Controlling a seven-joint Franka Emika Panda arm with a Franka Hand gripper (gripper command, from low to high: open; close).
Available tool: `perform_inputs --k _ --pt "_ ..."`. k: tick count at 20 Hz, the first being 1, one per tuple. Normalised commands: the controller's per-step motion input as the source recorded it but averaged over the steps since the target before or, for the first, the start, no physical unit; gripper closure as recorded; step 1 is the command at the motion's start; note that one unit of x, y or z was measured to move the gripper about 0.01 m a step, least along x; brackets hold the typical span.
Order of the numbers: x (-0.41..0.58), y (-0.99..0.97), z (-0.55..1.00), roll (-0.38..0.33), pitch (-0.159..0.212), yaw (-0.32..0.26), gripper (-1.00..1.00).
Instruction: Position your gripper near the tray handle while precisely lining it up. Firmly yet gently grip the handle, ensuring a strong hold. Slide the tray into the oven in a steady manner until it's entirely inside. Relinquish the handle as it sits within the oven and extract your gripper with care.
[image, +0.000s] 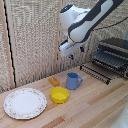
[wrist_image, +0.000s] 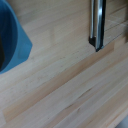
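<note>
Item: flat dark metal wire tray (image: 100, 69) of thin parallel bars, drawn out of the front of the oven and projecting over the counter toward the exterior view's left. Its rear part sits at the oven mouth; the front part is in the open.

Item: thin dark metal tray handle (image: 93, 73), the bar along the tray's front edge, free of any contact. In the wrist view a dark glossy bar (wrist_image: 97, 25) stands above the wood; which part of the tray it is cannot be told.

Item: small boxy silver-grey toaster oven (image: 116, 52), dark top, dark interior, at the exterior view's right edge, partly cut off.

Item: white end effector (image: 75, 54) with dark blue tips, on a white-and-black arm, hanging in the air above the counter, between the tray and the mug, apart from both. Finger spread: open. Nothing is seen held.

Item: blue mug (image: 73, 80), upright, near the tray's front; its blurred blue body (wrist_image: 12, 42) fills one side of the wrist view.

Item: yellow bowl (image: 59, 94), just beside the mug.

Item: small orange-brown block (image: 54, 81), beside the mug.

Item: round floral-rimmed white plate (image: 25, 103), at the exterior view's left.

Surface: pale wooden plank counter (image: 95, 102), light grain.

Room: beige woven backdrop (image: 35, 35) behind.
</note>
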Motion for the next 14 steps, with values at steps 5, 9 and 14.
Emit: perform_inputs --k 5,9,14 --pt "0.015 -0.40 -0.10 -0.312 -0.009 0.080 -1.00" --pt "0.024 -0.39 -0.14 -0.316 0.000 0.084 -1.00" --pt "0.040 -0.43 -0.17 -0.309 0.000 0.087 -1.00"
